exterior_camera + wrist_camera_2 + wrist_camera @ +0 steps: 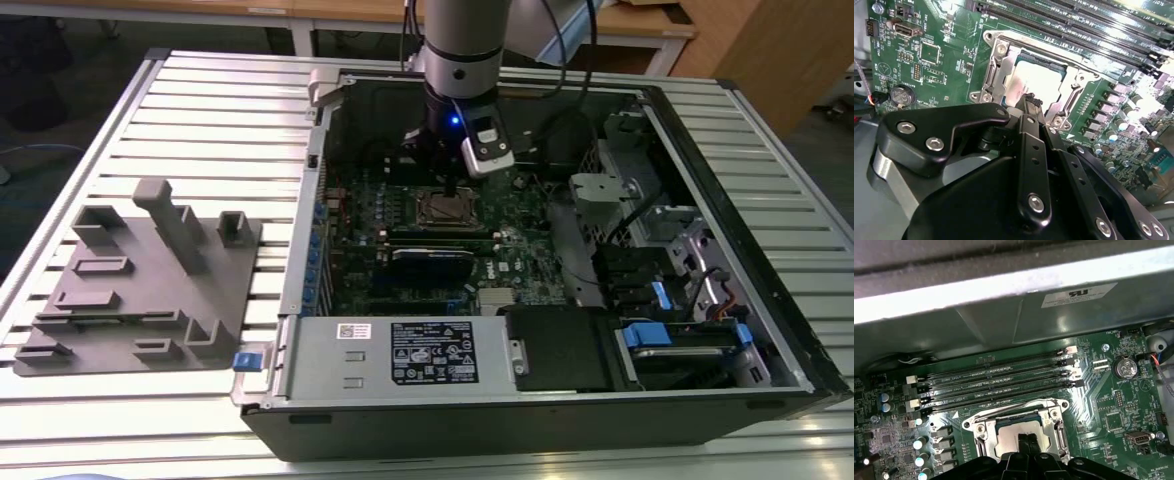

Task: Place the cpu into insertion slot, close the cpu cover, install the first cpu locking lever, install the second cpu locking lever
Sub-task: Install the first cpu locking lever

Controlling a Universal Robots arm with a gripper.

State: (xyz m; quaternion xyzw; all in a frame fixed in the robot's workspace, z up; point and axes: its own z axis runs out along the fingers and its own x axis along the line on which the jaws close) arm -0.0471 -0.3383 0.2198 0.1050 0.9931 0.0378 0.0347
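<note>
My gripper (1030,102) hovers, fingertips pinched together and empty, over the cpu (1035,80) seated under the cpu cover (996,82); thin, stiff, fragile, so edges only.

A silver-grey cylindrical arm (458,40) carries a blue light, and its matte black linkage gripper (1029,102) is studded with silver screws.

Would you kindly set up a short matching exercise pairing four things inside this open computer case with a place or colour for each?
Things:
1. silvery-tan square cpu
2. thin silver metal cpu cover
3. round silver coin battery
4. black arm gripper

Descriptions:
A. frames the chip's edges
B. sits on the green motherboard, apart from the socket
C. lies inside the socket, top face up
D. fingertips over the chip's near edge

Pairs: 1-C, 2-A, 3-B, 4-D
</note>
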